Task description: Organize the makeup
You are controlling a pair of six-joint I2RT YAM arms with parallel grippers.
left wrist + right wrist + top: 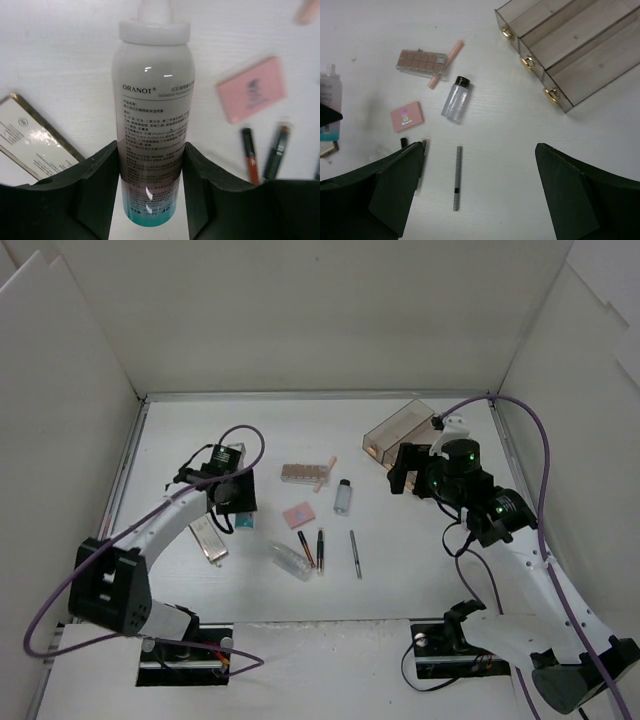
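The left arm (165, 525) reaches forward from its base, wrist bent so the left gripper (150, 165) faces down. Its two dark fingers (100, 185) press on either side of a white spray bottle (152, 90) — the cap end pointing away from the palm. The right arm (530, 570) also stretches forward, and the right gripper (480, 160) faces more sideways than down — jaws spread wide apart.

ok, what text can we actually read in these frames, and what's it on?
"ORANOT", with a small registered mark: on the white bottle, left wrist view.
Blocks of fine print below it on the same bottle: too small to read.
Print and a round logo on the rectangular case: too small to read.
Emblem on the pink compact: blurred, unreadable.
Top and right wrist views: nothing legible.
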